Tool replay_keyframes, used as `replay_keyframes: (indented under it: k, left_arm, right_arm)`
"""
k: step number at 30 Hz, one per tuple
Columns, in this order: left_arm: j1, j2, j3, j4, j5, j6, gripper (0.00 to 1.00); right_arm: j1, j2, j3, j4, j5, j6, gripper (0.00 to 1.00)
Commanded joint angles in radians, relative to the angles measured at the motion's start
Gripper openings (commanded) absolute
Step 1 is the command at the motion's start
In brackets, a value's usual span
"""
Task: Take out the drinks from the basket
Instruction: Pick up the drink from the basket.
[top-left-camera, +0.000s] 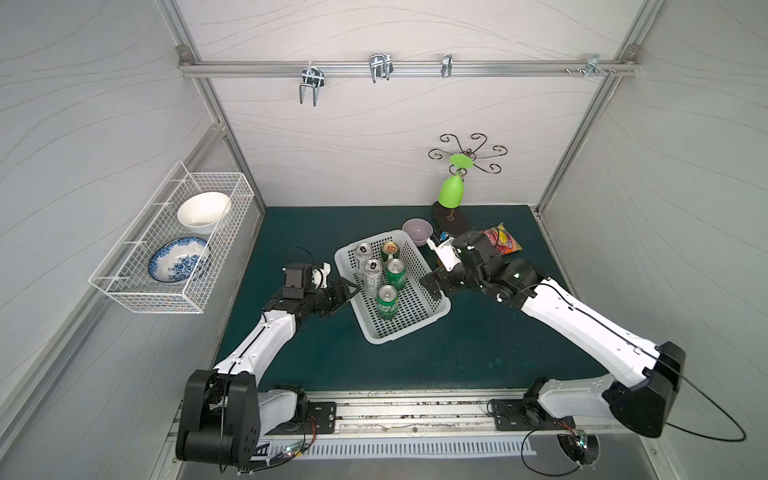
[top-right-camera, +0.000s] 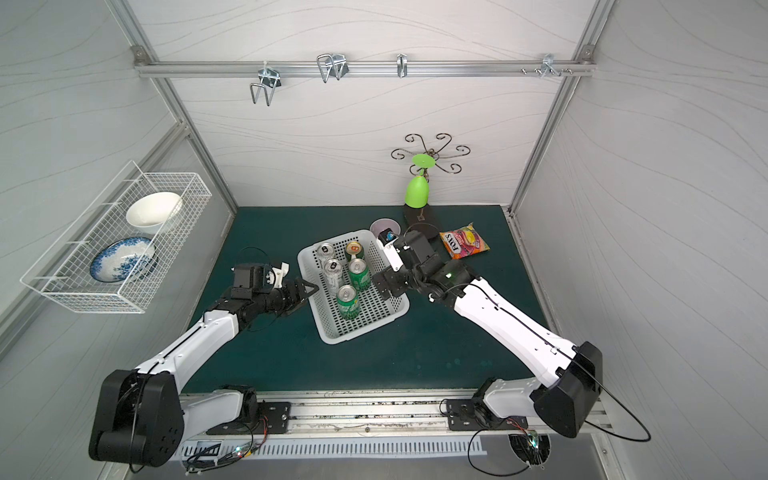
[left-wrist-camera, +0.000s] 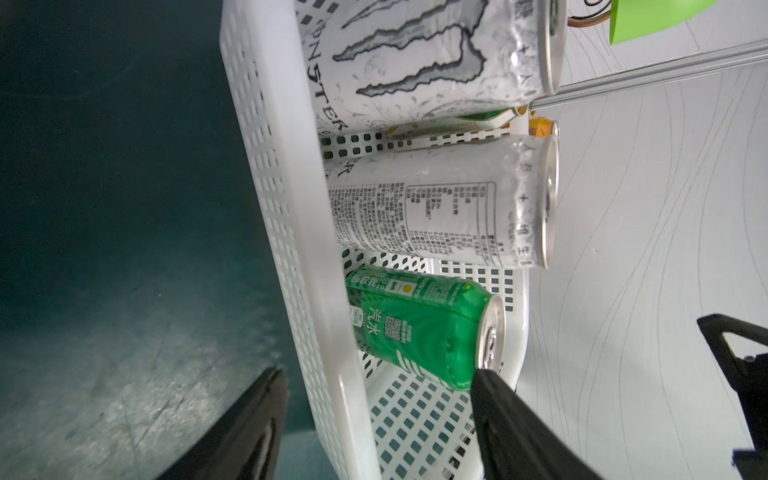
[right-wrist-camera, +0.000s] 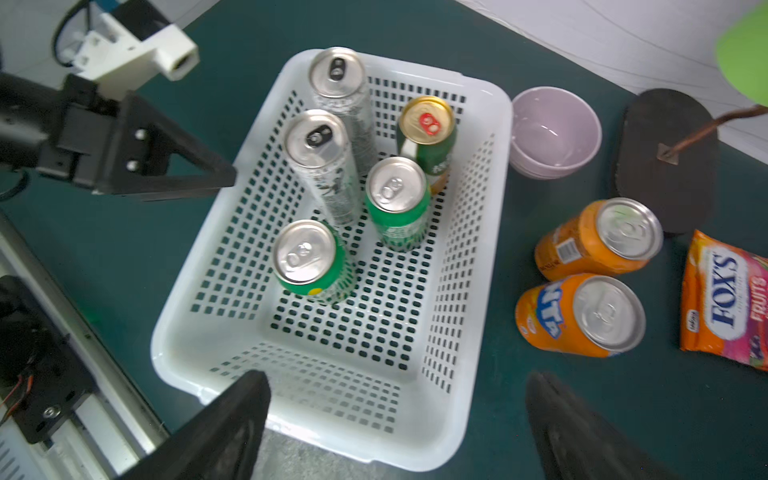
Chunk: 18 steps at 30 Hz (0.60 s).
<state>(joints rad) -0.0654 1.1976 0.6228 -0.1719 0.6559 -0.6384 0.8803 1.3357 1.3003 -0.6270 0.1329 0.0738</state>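
- The basket (right-wrist-camera: 496, 108) sits on the mat (top-left-camera: 457, 353) and holds five upright drinks: two silver cans (right-wrist-camera: 320, 141), two green cans (right-wrist-camera: 395, 187) and one cream-and-green can (right-wrist-camera: 426, 120).
- Two orange cans (right-wrist-camera: 582, 316) stand on the mat just beside it, near the candy bag (right-wrist-camera: 727, 291).
- The left gripper (left-wrist-camera: 374, 376) has its jaws apart astride the basket wall, gripping nothing.
- The right gripper (right-wrist-camera: 397, 376) is spread wide over the basket rim, empty.
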Motion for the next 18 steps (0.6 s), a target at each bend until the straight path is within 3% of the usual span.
replay_keyframes:
  k: [1, 9, 18]
  left_arm:
    - [0.004, 0.018, 0.040, 0.044, 0.023, 0.008, 0.69]
    - [0.004, 0.047, 0.040, 0.043, 0.034, 0.016, 0.54]
    - [0.004, 0.061, 0.041, 0.045, 0.040, 0.017, 0.47]
  right_arm:
    - [0.064, 0.057, 0.047, -0.005, 0.039, 0.037, 0.99]
    - [0.122, 0.205, 0.049, 0.081, 0.049, 0.082, 0.99]
    - [0.155, 0.336, 0.089, 0.097, 0.051, 0.109, 0.99]
